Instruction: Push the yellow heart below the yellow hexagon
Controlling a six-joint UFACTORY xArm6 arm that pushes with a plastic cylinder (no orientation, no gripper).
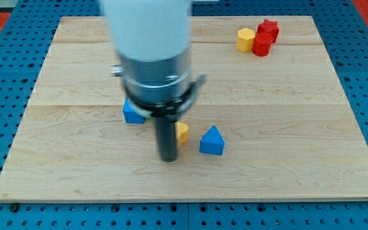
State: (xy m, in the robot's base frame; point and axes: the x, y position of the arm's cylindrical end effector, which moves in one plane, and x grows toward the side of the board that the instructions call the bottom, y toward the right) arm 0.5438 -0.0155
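Observation:
The yellow heart (182, 133) lies near the middle of the wooden board (286, 128), mostly hidden behind my rod; only its right edge shows. My tip (168, 158) rests on the board just left of and below the heart, touching or nearly touching it. The yellow hexagon (245, 39) sits far away at the view's top right, next to two red blocks.
A blue triangle (212, 141) lies just right of the heart. A blue block (132, 112) sits left of the rod, partly hidden by the arm. A red cylinder (262, 45) and a red star-like block (269, 29) touch the hexagon's right side.

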